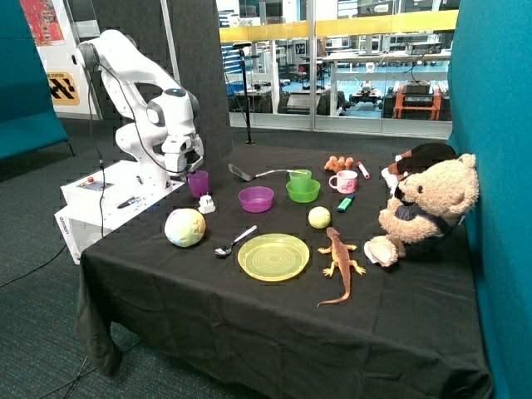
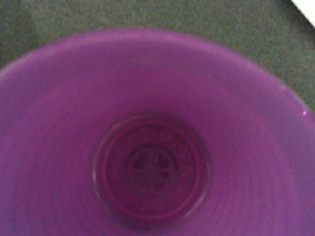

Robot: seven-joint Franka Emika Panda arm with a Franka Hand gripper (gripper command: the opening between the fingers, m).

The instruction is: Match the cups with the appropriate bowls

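Note:
The purple cup [image 1: 199,183] stands upright near the table's back corner, beside the robot's base. My gripper [image 1: 189,169] is right at its rim, on the side away from the bowls. In the wrist view the purple cup's inside [image 2: 152,167] fills the picture, its round bottom seen from straight above. The purple bowl [image 1: 256,199] sits empty on the black cloth, a short way from the cup towards the table's middle. Beyond it, the green cup [image 1: 300,175] stands inside the green bowl [image 1: 303,192].
A small white object [image 1: 206,204] lies just in front of the purple cup. A pastel ball [image 1: 184,227], a spoon [image 1: 235,241] and a yellow plate [image 1: 273,257] lie nearer the front. A spatula [image 1: 249,174], pink mug [image 1: 343,181], orange lizard [image 1: 341,262] and teddy bear [image 1: 426,208] are further along.

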